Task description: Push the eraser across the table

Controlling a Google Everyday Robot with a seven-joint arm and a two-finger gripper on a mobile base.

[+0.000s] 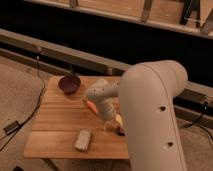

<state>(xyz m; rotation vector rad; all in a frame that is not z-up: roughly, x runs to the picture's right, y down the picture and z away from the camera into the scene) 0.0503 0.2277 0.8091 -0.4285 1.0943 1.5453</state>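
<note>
The eraser (121, 132) is a small dark block with reddish edging, lying near the right side of the light-wood table (55, 122). It is partly hidden behind my big cream arm. My gripper (109, 121) hangs down from the wrist and sits low over the table, right beside the eraser on its left and seemingly touching it.
A dark purple bowl (70, 84) stands at the table's back left. An orange carrot (91, 106) lies just left of my wrist. A pale cream spongy block (83, 140) lies near the front edge. Cables run over the floor at the left.
</note>
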